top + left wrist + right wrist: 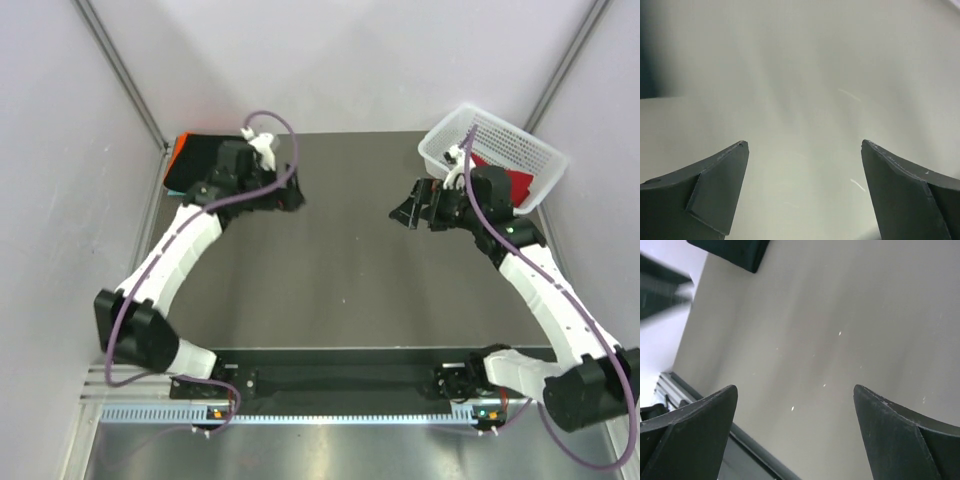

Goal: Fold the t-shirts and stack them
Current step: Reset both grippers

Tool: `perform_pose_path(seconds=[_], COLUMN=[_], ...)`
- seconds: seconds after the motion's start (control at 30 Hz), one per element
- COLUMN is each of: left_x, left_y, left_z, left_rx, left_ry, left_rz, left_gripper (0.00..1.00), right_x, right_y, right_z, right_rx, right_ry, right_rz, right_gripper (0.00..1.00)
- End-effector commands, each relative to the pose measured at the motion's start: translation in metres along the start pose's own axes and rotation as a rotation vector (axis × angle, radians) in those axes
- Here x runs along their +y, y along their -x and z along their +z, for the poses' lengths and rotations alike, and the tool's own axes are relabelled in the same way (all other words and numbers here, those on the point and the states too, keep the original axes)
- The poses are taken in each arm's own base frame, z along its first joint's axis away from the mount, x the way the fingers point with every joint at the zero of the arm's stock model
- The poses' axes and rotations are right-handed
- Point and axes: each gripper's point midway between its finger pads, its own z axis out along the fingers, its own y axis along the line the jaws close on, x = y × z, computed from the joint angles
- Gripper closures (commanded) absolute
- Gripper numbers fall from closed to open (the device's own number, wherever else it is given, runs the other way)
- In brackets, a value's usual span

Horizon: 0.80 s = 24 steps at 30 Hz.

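Observation:
A folded black t-shirt [203, 158] lies at the table's back left corner on top of a bright orange t-shirt [176, 153], whose edge shows at the left. A red t-shirt [517, 184] lies in the white mesh basket [500, 126] at the back right. My left gripper [290, 196] [805, 146] is just right of the stack, open over bare tabletop with nothing between its fingers. Left of the basket hangs my right gripper [405, 213] [795, 390], also open and empty above bare table.
The dark tabletop [345, 270] stretches between the two grippers. Grey walls enclose the back and sides. In the right wrist view a dark blurred shape [732, 250] sits at the top left and a metal edge rail [675, 385] at the lower left.

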Motion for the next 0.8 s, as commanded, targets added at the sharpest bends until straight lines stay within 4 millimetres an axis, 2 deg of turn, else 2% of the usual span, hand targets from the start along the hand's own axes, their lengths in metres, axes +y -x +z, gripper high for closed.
perform_pose_path(seconds=[0.0,0.07,0.1,0.13,0.17,0.33,0.47,0.77], left_x=[-0.071,-0.091,-0.09,-0.094,-0.095,-0.084,-0.085,-0.087], left_y=[-0.013,-0.013,-0.027,-0.024,-0.023,-0.027,-0.02,-0.002], left_z=[-0.036,-0.049,-0.049,-0.061,-0.064,-0.072,-0.077,-0.083], left_rx=[-0.078,-0.132,-0.117,-0.155,-0.184,-0.227,-0.217,-0.277], left_ry=[-0.28,-0.387,-0.401,-0.424,-0.437,-0.387,-0.37,-0.37], left_rz=[-0.018,-0.023,-0.066,-0.068,-0.066,-0.018,0.003,0.018], left_gripper=[0.01,0.01,0.01,0.01,0.01,0.01,0.01,0.01], right_x=[0.006,0.006,0.008,0.003,0.002,0.008,0.01,-0.001], right_y=[-0.011,-0.017,-0.014,-0.012,-0.014,0.002,0.009,0.027], right_z=[-0.016,-0.023,-0.032,-0.036,-0.039,-0.065,-0.069,-0.064], right_rx=[-0.019,-0.035,-0.073,-0.097,-0.109,-0.245,-0.268,-0.279], right_ry=[0.007,0.004,-0.004,-0.036,-0.041,-0.054,-0.059,-0.137], right_rz=[0.039,0.042,0.046,0.044,0.039,0.003,-0.005,-0.019], right_gripper=[0.0,0.0,0.0,0.0,0.0,0.0,0.0,0.0])
